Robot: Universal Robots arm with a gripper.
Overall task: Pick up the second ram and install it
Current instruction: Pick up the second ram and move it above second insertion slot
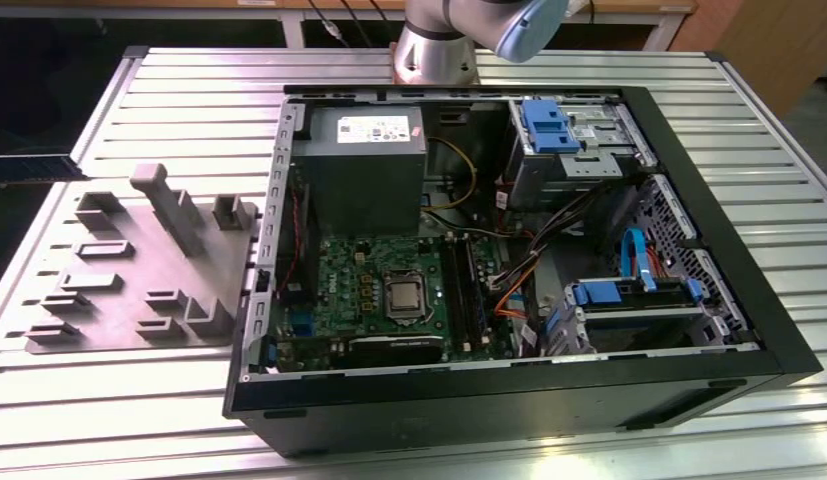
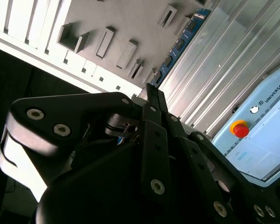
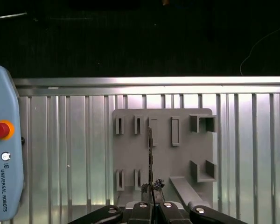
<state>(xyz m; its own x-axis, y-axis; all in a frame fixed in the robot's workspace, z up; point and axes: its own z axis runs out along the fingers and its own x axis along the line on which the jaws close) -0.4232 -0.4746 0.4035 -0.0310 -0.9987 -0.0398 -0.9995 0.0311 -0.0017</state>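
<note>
The second ram (image 3: 150,154), a narrow dark blue-green strip with small black chips, shows edge-on in the first wrist view, above the grey holder plate (image 3: 177,161). My gripper (image 3: 151,190) is shut on its near end. In the second wrist view the strip (image 2: 179,44) runs out from the closed fingertips (image 2: 148,93) across the plate and the ribbed table. In the exterior view the ram (image 1: 33,168) hangs in the air at the exterior view's left edge, above and beyond the holder plate (image 1: 133,270). The open computer case (image 1: 520,260) lies well off to the exterior view's right, its long black memory slots (image 1: 469,290) beside the processor.
The case lies on a ribbed metal table (image 1: 186,90); the arm's base (image 1: 437,45) stands behind it. Bright blue drive brackets (image 1: 547,125) and loose cables crowd the case's right half. A pendant with a red stop button (image 3: 1,129) lies beside the plate. Beyond the table edge is dark floor.
</note>
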